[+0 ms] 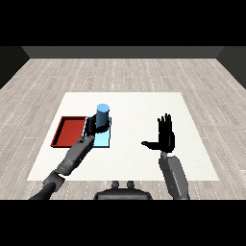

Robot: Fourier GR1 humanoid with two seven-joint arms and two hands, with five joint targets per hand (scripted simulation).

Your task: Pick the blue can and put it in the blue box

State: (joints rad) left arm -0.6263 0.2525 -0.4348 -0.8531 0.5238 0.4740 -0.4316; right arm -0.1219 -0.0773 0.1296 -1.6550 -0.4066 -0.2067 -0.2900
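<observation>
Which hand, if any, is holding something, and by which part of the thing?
The left hand curls round the lower side of the blue can, over the light blue tray. The right hand is open, holding nothing.

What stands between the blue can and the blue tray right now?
Nothing visible. The left hand is curled round the blue can, which is upright over the blue tray, beside the red tray. Whether it already rests on the tray cannot be told. The right hand is open, well away.
</observation>
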